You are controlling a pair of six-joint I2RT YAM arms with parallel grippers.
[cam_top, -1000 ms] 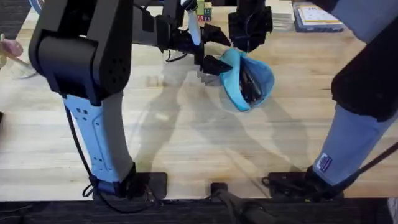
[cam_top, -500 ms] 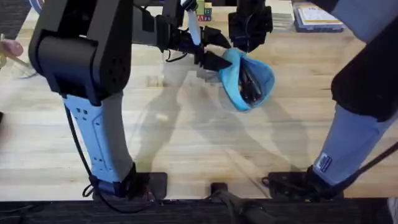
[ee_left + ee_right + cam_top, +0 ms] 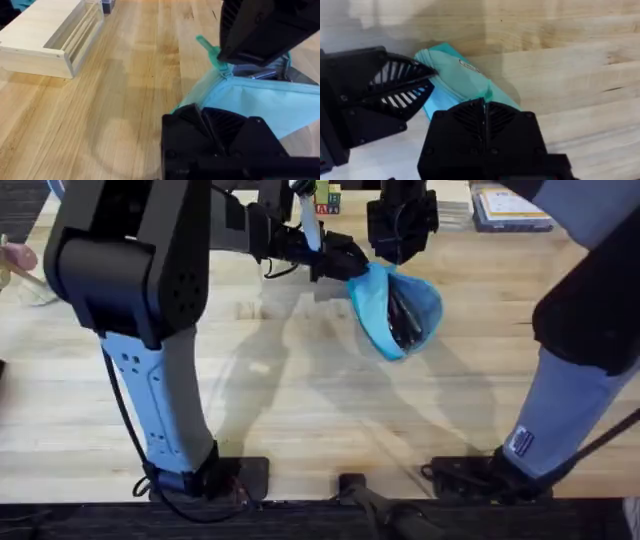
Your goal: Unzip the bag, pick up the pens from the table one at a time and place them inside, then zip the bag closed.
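Both my claws on the bag, its mouth gaping.

My left claw [image 3: 345, 265] pinches the far-left edge of the light blue bag [image 3: 395, 310], which sits toward the far side of the table [image 3: 300, 400], just right of centre. My right claw [image 3: 400, 235] comes down at the bag's far end, by the teal pull tab [image 3: 207, 47]; it seems pressed on the fabric there, though I cannot tell for sure. Inside the open pouch lie the pens [image 3: 403, 315], dark against the lining. A wooden box [image 3: 47, 42] stands off to the side.
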